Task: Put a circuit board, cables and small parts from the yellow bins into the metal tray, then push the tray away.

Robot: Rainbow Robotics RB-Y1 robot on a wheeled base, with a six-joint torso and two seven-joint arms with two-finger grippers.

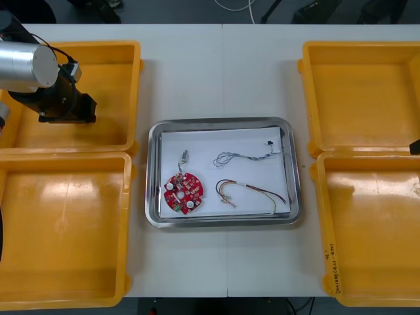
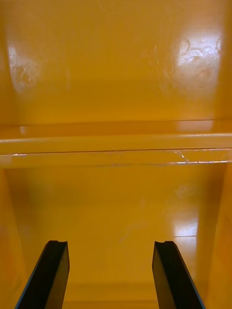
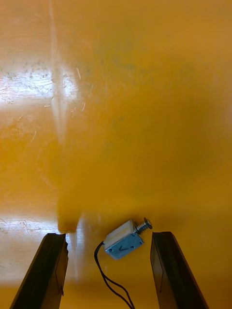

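While the left arm (image 1: 39,72) reaches over the upper-left yellow bin (image 1: 115,125) in the front view, the stock on the table (image 1: 223,72) reads as follows.

Item 1, left gripper (image 3: 108,235): fingers spread wide, pinching nothing, low over the bin's floor.

Item 2, small metal part (image 3: 124,239): a silvery block with a pin at one end and a thin black lead at the other. It lies flat on the bin floor between the two left fingers, touching neither.

Item 3, right gripper (image 2: 110,243): fingers spread apart, nothing between them, above the bare floor of a yellow bin (image 2: 116,212). A ridge of bin rims crosses beyond the fingertips.

Item 4, metal tray (image 1: 152,170): centre of the front view, white inside, between the bin pairs. It holds:
- round red circuit board (image 1: 184,192), lower left of the tray;
- second small metal part (image 1: 184,156), just above the board;
- twisted blue and white cable (image 1: 249,157), upper right of the tray;
- red and yellow cable (image 1: 252,191), lower right, beside the board and apart from it.

Item 5, remaining bins: lower-left bin (image 1: 65,223), upper-right bin (image 1: 361,98), lower-right bin (image 1: 374,230).
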